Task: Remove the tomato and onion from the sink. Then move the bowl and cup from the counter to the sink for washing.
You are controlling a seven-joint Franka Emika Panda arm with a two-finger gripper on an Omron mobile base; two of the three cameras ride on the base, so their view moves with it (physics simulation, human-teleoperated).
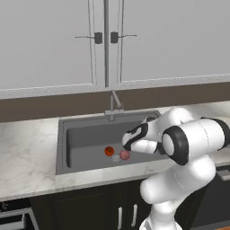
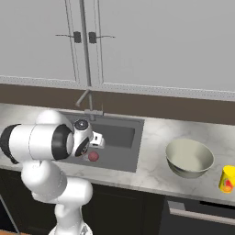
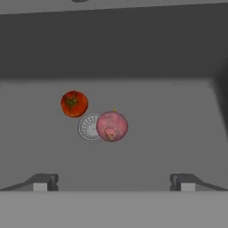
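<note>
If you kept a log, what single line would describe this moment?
gripper: open, empty, above sink | tomato, onion: on sink floor | bowl, cup: on counter

occluded: sink [image 2: 128, 137] left half behind arm, tomato hidden there | drain [image 3: 89, 128] partly under onion [image 3: 112, 126] | cup [image 2: 227, 179] clipped by right edge | cup mark too small to read

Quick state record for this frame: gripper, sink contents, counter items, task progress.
gripper: open, empty, above sink floor
sink: holds both vegetables
tomato: on sink floor, beside drain
onion: overlaps drain edge, apart from tomato
bowl: upright on counter, right of sink
cup: on counter, right of bowl
progress: nothing moved yet
</note>
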